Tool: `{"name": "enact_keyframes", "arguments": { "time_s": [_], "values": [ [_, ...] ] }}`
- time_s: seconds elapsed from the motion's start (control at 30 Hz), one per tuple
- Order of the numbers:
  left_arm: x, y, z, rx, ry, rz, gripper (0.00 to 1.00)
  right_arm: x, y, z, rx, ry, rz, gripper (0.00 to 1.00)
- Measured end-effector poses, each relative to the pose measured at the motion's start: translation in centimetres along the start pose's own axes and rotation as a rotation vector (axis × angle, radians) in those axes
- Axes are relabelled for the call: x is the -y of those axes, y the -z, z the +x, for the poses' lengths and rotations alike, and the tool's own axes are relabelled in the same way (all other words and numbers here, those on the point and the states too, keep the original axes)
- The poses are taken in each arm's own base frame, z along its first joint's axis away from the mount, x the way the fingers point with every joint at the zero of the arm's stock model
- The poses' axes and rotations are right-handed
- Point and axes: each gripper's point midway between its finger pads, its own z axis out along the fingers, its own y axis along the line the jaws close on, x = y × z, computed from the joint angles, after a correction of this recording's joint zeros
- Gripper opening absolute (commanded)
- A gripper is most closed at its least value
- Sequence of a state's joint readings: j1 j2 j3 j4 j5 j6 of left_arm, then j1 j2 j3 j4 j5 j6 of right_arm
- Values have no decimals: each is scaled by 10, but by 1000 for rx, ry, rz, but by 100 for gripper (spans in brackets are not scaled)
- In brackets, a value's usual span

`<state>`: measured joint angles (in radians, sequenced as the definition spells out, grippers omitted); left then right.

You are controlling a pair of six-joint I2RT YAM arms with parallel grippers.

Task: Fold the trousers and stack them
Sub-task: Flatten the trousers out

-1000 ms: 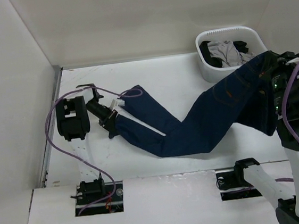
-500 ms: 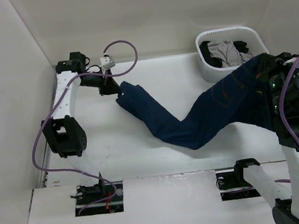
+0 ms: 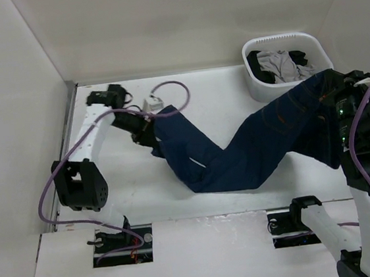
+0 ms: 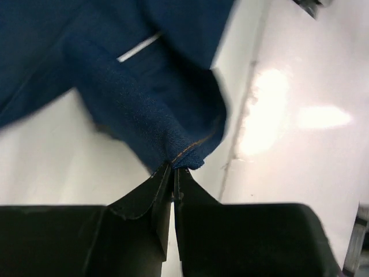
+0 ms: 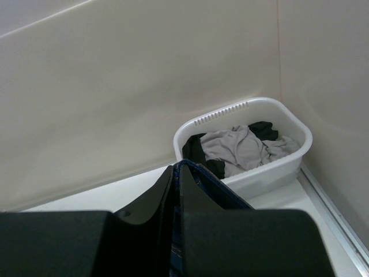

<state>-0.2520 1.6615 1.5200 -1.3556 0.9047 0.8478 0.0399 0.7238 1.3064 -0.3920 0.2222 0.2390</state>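
Navy trousers (image 3: 252, 148) sprawled across the table (image 3: 233, 94), hem far-left, waist lifted right. With left gripper (image 4: 173, 168) clamped on hem, right gripper (image 5: 176, 171) pinching waist, draw apart evenly, flattening legs before folding.

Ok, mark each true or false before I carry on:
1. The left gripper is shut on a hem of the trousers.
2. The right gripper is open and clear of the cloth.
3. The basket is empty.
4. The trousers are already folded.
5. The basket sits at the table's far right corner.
1. True. The left gripper pinches a stitched hem of the trousers.
2. False. The right gripper is shut on the trousers' other end.
3. False. The basket holds grey and dark clothes.
4. False. They hang unfolded in a bent line between both grippers.
5. True. It stands at the far right corner of the table.
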Motion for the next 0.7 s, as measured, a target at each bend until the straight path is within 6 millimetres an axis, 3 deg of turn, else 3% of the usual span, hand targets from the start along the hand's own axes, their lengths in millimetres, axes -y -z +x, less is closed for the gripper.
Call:
{"name": "enact_keyframes", "arguments": {
  "time_s": [0.07, 0.23, 0.33, 0.4, 0.47, 0.6, 0.7],
  "values": [
    [-26, 31, 9, 39, 91, -98, 1, 0, 0, 1, -3, 0, 0, 1],
    [-127, 136, 17, 405, 409, -235, 2, 2, 0, 13, -23, -3, 2, 1],
    [-152, 158, 34, 522, 525, -219, 3, 1, 3, 15, -26, -8, -7, 1],
    [-148, 154, 29, 538, 543, -185, 3, 0, 5, 14, -23, -10, -12, 1],
    [-134, 141, 8, 530, 516, -133, 4, 0, 7, 12, -18, -11, -16, 1],
    [-86, 98, -40, 479, 431, 18, 5, 0, 12, 7, -3, -15, -20, 1],
    [-57, 85, -65, 495, 428, 138, 3, 0, 14, 6, 1, -15, -20, 1]
  ]
}}
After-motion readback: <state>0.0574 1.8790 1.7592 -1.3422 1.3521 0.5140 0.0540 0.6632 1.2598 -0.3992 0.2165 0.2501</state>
